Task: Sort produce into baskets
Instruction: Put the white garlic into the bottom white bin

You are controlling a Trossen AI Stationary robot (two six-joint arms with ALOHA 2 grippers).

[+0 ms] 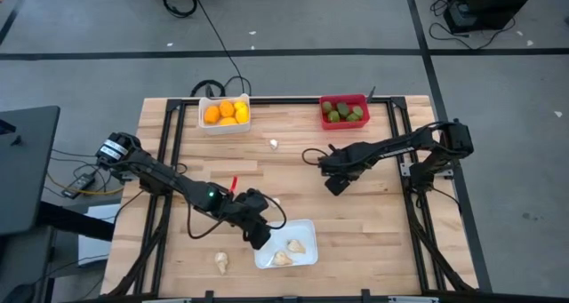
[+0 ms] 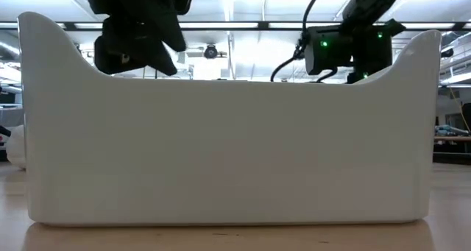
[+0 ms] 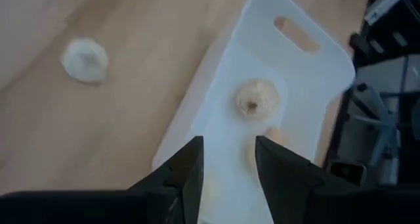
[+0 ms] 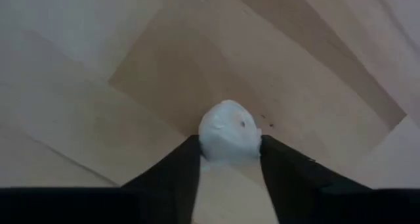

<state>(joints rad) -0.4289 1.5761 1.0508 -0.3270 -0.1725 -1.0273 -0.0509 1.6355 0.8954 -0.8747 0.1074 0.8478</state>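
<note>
Baskets sat in three spots on the wooden table [image 1: 356, 214]: a white bin [image 1: 223, 113] at the far edge held round orange and yellow fruits [image 1: 226, 112], a red bin [image 1: 345, 111] further along the same edge held dull green fruits [image 1: 342, 112], and a shallow white tray [image 1: 286, 243] near the front edge held pale garlic bulbs [image 1: 289, 251]. One bulb [image 1: 221, 263] lay loose on the wood just beside the tray, and another small white bulb [image 1: 274, 144] lay between the two far bins, a little nearer the middle.

My left gripper [image 1: 259, 235] hung over the tray's near corner, arm stretched diagonally from the table's left side. Its fingers [image 3: 190, 175] stood apart with nothing between them, and beyond them one bulb [image 3: 257, 100] rested on the tray floor.

My right gripper [image 1: 334, 184] reached in from the right side toward the table's middle, angled downward. Its fingers [image 4: 177, 178] were clamped on a whitish bulb [image 4: 230, 132], held above bare wood.

Open boards lay all around the right gripper, well apart from both far bins. From table height the tray's wall [image 2: 228, 148] filled nearly everything.
</note>
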